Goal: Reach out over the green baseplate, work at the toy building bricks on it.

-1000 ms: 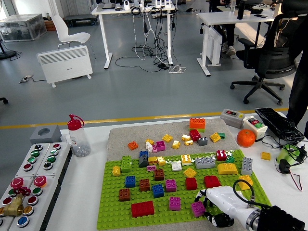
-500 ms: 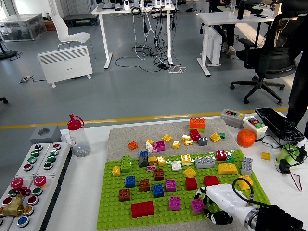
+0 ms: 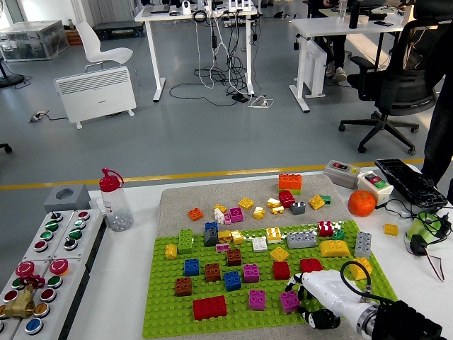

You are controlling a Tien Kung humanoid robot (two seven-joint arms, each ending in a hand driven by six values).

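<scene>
The green baseplate [image 3: 212,287] lies on a grey mat mid-table, studded with several bricks: a red flat one [image 3: 209,307], blue [image 3: 232,280], brown [image 3: 183,285], magenta [image 3: 257,299] and others. My right hand [image 3: 303,303], white with black fingers, comes in from the lower right corner and rests low over the plate's front right part. Its fingers [image 3: 316,320] are curled around a small magenta brick [image 3: 288,302] on the plate, with the thumb low at its front right side. A red brick [image 3: 311,265] sits just behind the hand. The left arm is out of view.
Loose bricks [image 3: 283,198] lie on the grey mat behind the plate. An orange [image 3: 362,203], a button box [image 3: 341,172] and a keyboard [image 3: 409,182] sit at the right. A red-capped bottle [image 3: 113,200] and a panel of buttons [image 3: 42,258] stand at the left.
My right hand has crept slightly left and forward over the plate, and the small magenta brick has shifted a little with it.
</scene>
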